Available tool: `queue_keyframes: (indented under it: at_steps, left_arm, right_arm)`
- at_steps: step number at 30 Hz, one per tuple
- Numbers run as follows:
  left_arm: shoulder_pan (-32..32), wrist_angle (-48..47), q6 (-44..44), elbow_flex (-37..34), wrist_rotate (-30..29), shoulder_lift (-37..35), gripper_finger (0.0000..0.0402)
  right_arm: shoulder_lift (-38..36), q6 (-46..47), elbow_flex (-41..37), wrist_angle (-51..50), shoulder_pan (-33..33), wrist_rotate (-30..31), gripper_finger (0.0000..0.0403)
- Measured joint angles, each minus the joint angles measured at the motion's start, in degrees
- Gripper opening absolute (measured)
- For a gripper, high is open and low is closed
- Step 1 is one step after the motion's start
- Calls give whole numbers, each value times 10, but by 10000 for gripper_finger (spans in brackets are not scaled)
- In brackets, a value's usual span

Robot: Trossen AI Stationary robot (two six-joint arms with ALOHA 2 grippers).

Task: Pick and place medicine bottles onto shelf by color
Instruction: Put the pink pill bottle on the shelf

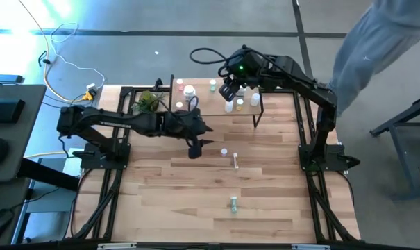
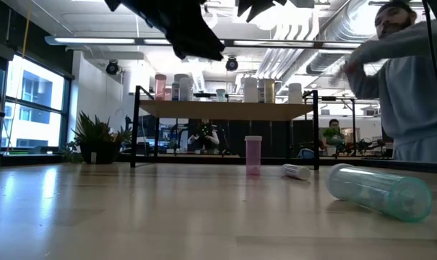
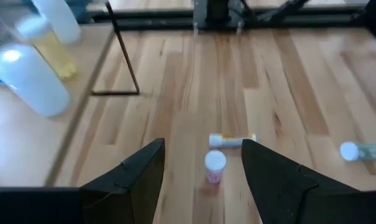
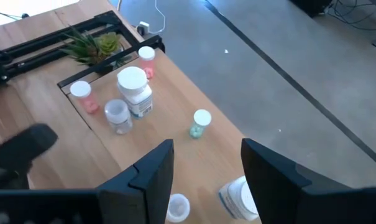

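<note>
My left gripper (image 3: 203, 171) hangs above the table with fingers spread and nothing between them, lined up over the pink bottle (image 3: 214, 167) that stands upright on the bare tabletop (image 1: 196, 201) in front of the shelf (image 1: 246, 110). Just beyond it lies a small white-capped vial (image 3: 232, 140) on its side, and a green bottle (image 1: 233, 204) lies farther toward the near edge. My right gripper (image 4: 203, 171) hovers over the shelf, fingers also apart and empty; below it I see two pink-capped bottles (image 4: 86, 97), a wide white jar (image 4: 134, 91), a clear vial (image 4: 117, 116) and a green-tinted bottle (image 4: 200, 123) already standing there, with the small plant (image 1: 148, 101) at the shelf's end. Handling judgement: the pink bottle looks like thin light plastic, stiff enough for a firm pinch but smooth and round, so it could slip or tip if struck off-centre. I would close across the body just under the cap, coming straight down. The lying bottles will likely roll when nudged; I would grip across the barrel. Labels: the white jar carries a printed label, but no writing or brand can be read in any view. A person (image 2: 409, 79) stands beside the table on the right arm's side.
</note>
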Motion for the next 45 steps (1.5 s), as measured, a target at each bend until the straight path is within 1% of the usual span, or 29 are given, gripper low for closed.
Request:
queue_keyframes:
  at_steps: [4,9,23,28,34,45]
  left_arm:
    - [-6,13,1,0,-14,27,204]
    - [-7,33,24,0,-26,59,204]
    - [-10,103,14,0,-23,124,204]
    - [-17,122,10,0,-8,150,204]
    - [-28,160,0,0,-8,182,204]
    - [-33,183,0,0,-13,231,204]
  right_arm:
    - [0,-6,0,0,-7,0,179]
    - [0,-10,0,1,-14,0,179]
    - [0,-2,0,1,-16,-2,179]
    - [0,4,0,1,-16,-2,179]
    - [0,8,0,1,-16,-2,179]
    - [0,19,0,1,-16,-2,179]
